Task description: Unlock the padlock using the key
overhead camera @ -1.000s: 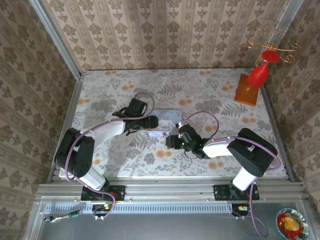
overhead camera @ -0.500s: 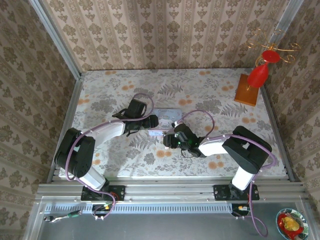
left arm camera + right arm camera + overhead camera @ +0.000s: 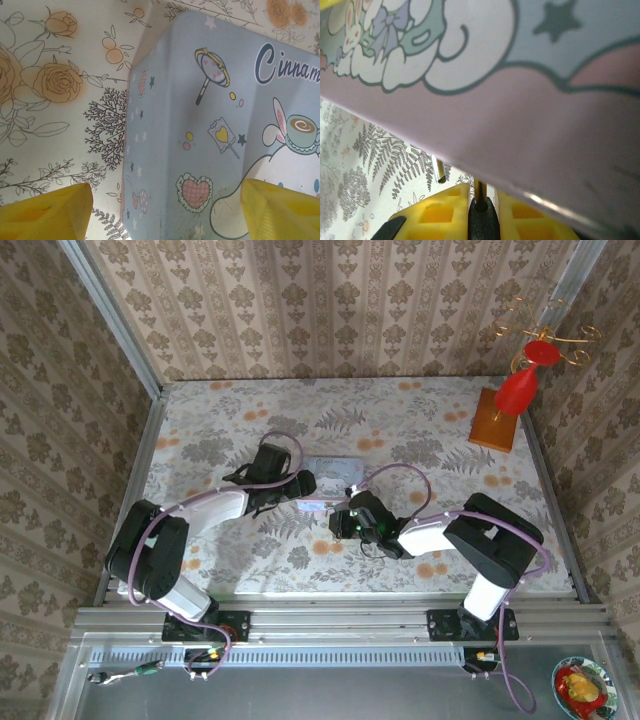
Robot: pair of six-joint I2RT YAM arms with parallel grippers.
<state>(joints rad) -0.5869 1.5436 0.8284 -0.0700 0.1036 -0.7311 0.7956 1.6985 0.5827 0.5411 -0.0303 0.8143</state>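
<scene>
Item one, table point(image 3: 220, 430): flat surface under a pale floral cloth with orange roses and grey ferns, walled by patterned wallpaper. Item two, pastel-blue tin point(image 3: 335, 468): rectangular, printed with a cartoon rabbit, hearts, stars and script lettering, lying flat near the middle of the table between the two arms. Item three, left gripper point(image 3: 165, 214): poised over the near-left corner of the tin, jaws spread wide, one yellow fingertip point(image 3: 47, 215) above bare cloth beside the tin, the other above the printed lid; nothing held between them. Item four, right gripper point(image 3: 481, 197): low at the near edge of the tin, yellow fingers drawn close together and pinching a narrow black piece. Item five, the padlock point(image 3: 482, 224): the black piece in the right gripper appears to be its body, with a thin metal stem point(image 3: 480, 190) rising from it towards the tin; a second short metal leg point(image 3: 440, 171) stands just to the left, apart from the fingers, its top hidden behind the tin's pink-banded surface point(image 3: 530, 130). From the top camera the padlock is too small to make out under the gripper. Item six, wooden block point(image 3: 495, 420): far-right corner, carrying a red ornament point(image 3: 520, 385) with gold wire curls, well apart from both arms.
</scene>
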